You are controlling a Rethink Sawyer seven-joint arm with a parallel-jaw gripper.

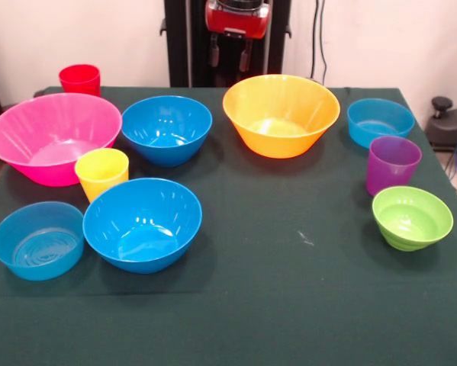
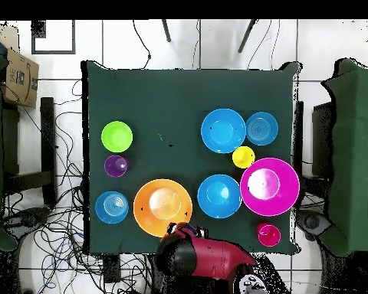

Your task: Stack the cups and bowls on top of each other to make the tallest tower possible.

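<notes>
nearest, two blue bowls (image 1: 142, 223) (image 1: 39, 239) sit unstacked on the surface (image 1: 289, 305); pincer (image 1: 230, 55) far back, grip unclear.

The red and black arm (image 2: 206, 259) sits drawn back at the table's far edge, its gripper (image 1: 230, 55) hanging above the surface.

A dark green cloth covers the table (image 1: 289, 305), which stands before a pale wall (image 1: 75, 30). From above, the floor (image 2: 126, 42) is white tile strewn with black cables (image 2: 57, 245), and a cardboard box (image 2: 18, 76) sits beside the table.
</notes>
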